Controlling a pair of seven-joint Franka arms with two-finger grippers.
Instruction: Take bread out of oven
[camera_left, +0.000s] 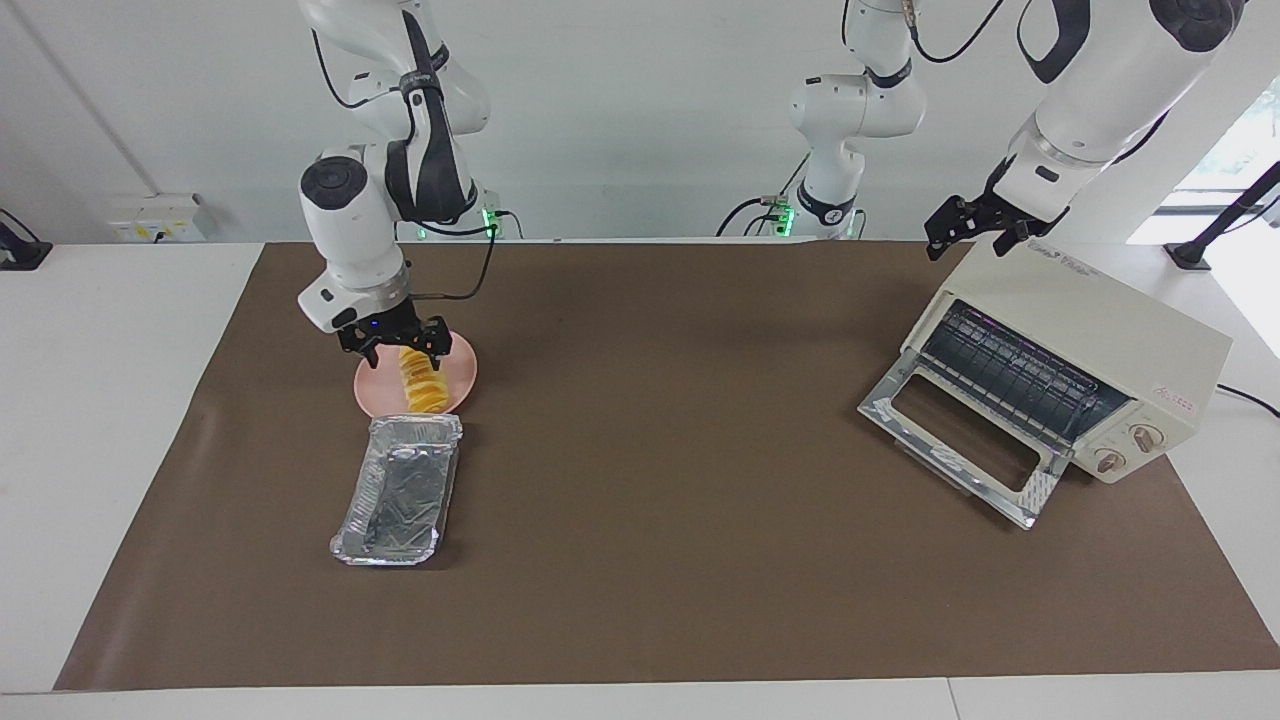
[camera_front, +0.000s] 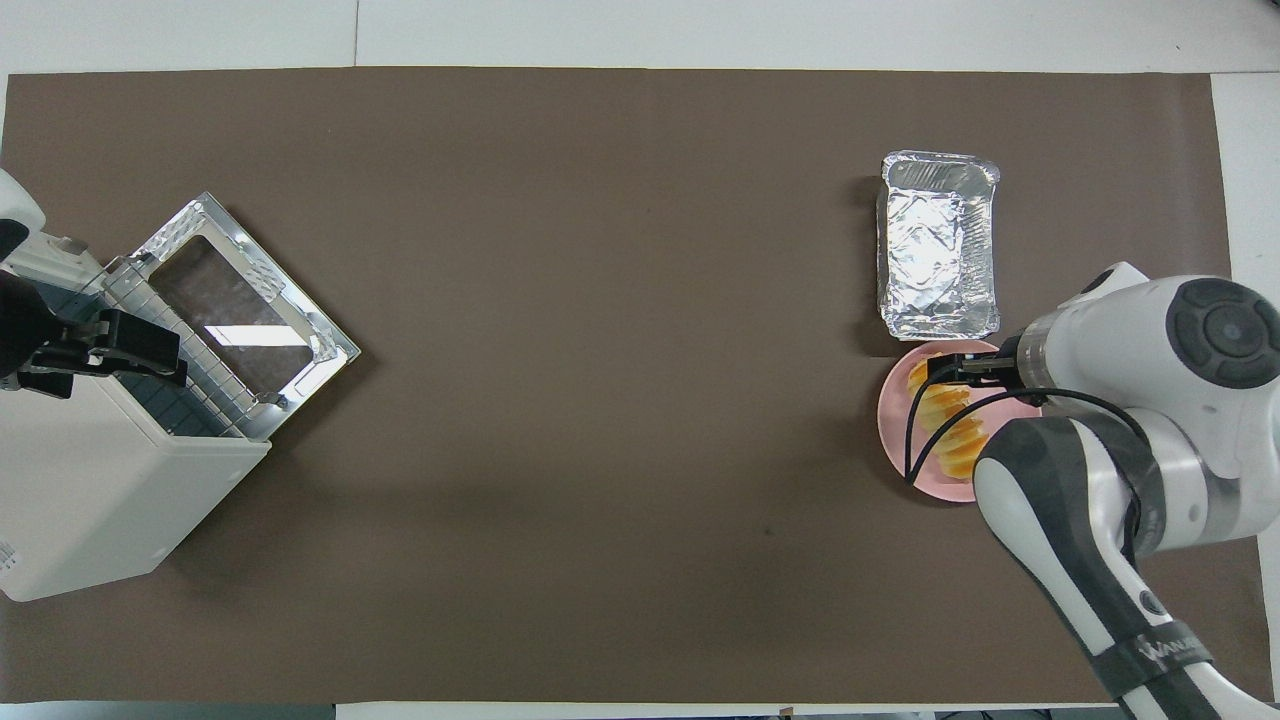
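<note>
Bread (camera_left: 421, 381) lies on the pink plate (camera_left: 462, 365) just beside the foil tray (camera_left: 398, 490), with the right gripper (camera_left: 394, 345) low over its tray-side end, fingers spread above it, so the placing step looks nearly finished. Next it need only move away, judging by this. Well apart from the plate, the oven (camera_left: 1100, 350) stands door down, the left gripper (camera_left: 975, 228) waiting above its top; its fingers are spread.

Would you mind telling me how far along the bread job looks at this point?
Nearly finished, it seems. Done: the oven stands with its door down and no loaf visible on its rack, and the bread lies on the pink plate, beside the foil tray. In hand: the right gripper sits low at the bread's end. Left: drawing that arm away. The left gripper waits over the oven's top.
</note>
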